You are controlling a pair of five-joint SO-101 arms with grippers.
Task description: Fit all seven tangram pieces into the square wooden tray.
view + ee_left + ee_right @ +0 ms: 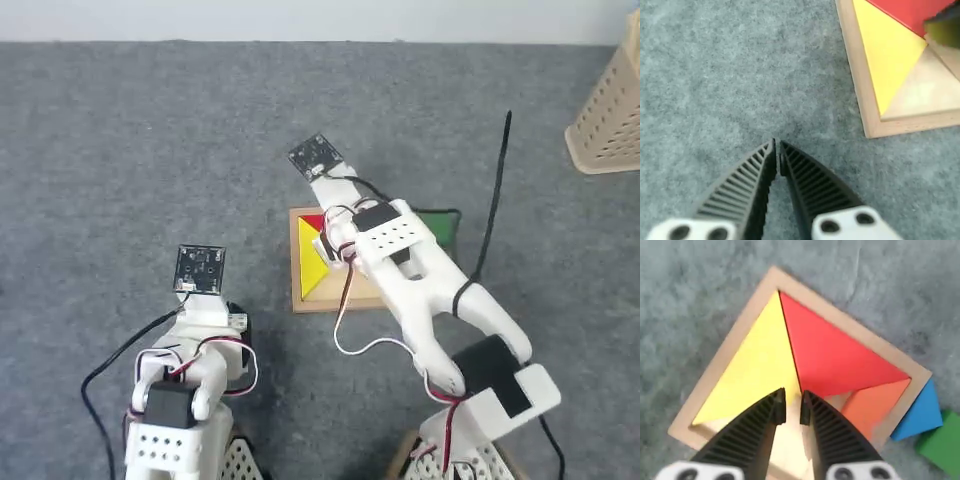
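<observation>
The square wooden tray point(298, 300) lies mid-table, with my right arm point(400, 240) stretched over it. Inside the tray point(726, 352) a yellow triangle point(755, 385) and a red triangle point(835, 360) sit flush, and an orange piece point(875, 405) lies beside the red one. A blue piece point(920, 412) and a green piece point(940, 447) rest on the carpet just outside one corner. My right gripper point(792, 402) hovers above the yellow-red seam, a narrow gap between its fingers, holding nothing. My left gripper point(777, 150) is shut and empty over bare carpet, short of the tray's corner point(861, 75).
Grey carpet covers the table. A beige perforated basket point(610, 110) stands at the far right edge. A black cable point(495, 190) rises beside the right arm. The left arm point(190, 360) sits at the near left, with open carpet around it.
</observation>
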